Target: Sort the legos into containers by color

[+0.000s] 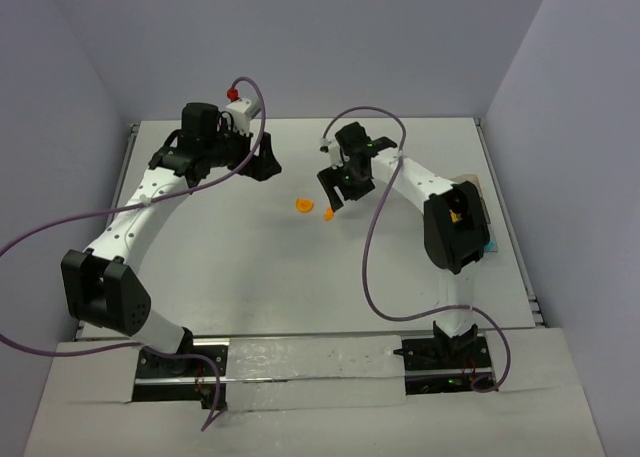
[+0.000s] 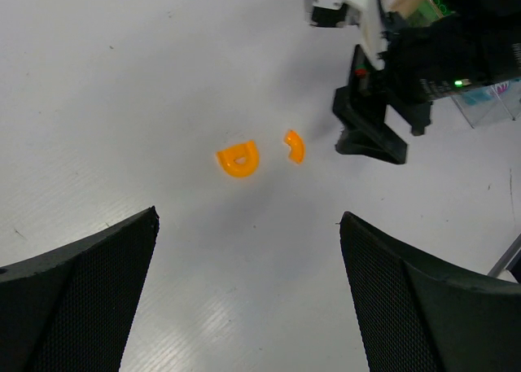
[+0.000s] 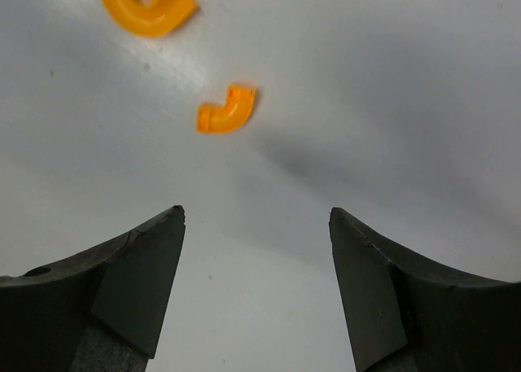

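Observation:
Two orange legos lie mid-table: a D-shaped one [image 1: 303,204] and a small curved one [image 1: 329,213]. My right gripper [image 1: 334,192] is open and empty, hovering just behind and right of the curved piece [image 3: 226,110]. The D-shaped one [image 3: 146,6] lies farther out in the right wrist view. My left gripper [image 1: 257,164] is open and empty, to the left of both pieces [image 2: 238,159] [image 2: 295,145]. The containers sit at the right table edge, mostly hidden by my right arm. A tan corner [image 2: 415,2] and a clear box with teal inside [image 2: 491,103] show.
My right gripper [image 2: 370,136] shows in the left wrist view, close to the curved piece. Purple cables loop over the table from both arms [image 1: 370,267]. A small red ball [image 1: 233,94] tips the left wrist cable. A teal bit [image 1: 490,245] shows beside the right arm's elbow.

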`<state>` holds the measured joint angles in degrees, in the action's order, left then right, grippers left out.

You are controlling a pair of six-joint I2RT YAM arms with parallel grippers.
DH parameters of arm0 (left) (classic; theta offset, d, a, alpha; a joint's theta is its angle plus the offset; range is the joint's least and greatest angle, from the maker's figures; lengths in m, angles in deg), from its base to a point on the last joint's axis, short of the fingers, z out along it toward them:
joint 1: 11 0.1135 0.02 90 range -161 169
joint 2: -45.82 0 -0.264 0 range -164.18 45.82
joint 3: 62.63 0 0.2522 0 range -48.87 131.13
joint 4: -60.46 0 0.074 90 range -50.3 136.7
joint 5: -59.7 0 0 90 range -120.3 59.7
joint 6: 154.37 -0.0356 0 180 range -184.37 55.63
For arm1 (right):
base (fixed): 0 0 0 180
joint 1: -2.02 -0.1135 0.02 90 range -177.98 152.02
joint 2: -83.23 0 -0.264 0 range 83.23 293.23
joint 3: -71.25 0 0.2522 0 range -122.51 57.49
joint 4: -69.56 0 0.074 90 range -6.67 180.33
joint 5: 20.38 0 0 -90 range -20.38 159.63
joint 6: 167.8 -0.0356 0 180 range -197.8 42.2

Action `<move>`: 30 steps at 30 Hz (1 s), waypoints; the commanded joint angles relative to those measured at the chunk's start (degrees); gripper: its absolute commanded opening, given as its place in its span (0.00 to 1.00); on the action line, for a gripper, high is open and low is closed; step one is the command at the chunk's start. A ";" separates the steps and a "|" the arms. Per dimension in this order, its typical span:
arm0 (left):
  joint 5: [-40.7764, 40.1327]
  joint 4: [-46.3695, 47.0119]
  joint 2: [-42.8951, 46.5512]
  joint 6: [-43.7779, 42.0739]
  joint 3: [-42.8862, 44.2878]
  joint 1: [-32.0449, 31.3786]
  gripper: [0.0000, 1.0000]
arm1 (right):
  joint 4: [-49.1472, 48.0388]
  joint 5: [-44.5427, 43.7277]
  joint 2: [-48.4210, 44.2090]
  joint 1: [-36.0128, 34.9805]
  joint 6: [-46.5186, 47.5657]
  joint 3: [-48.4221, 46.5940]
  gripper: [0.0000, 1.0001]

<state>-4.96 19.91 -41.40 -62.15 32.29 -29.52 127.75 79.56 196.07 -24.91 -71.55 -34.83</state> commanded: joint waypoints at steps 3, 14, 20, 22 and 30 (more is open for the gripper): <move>-0.81 1.30 0.87 2.13 1.67 1.08 0.99 | -1.89 -4.99 6.60 -3.30 -9.28 -7.17 0.78; -0.29 1.82 0.30 2.88 1.19 2.18 0.99 | -1.80 -14.07 12.40 -6.90 -17.23 -10.32 0.66; -0.37 2.01 0.56 2.62 0.49 2.35 0.99 | -1.98 -15.51 14.89 -6.82 -17.07 -11.18 0.58; -0.37 2.09 0.60 2.66 0.27 2.40 0.99 | -2.02 -15.17 15.91 -6.86 -16.53 -11.61 0.56; -0.46 1.82 1.06 2.14 0.11 2.73 0.99 | -2.50 -14.69 17.90 -5.65 -15.54 -12.01 0.49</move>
<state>-5.28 20.00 -41.40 -60.11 32.22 -27.34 125.68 65.78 212.12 -31.50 -87.39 -45.38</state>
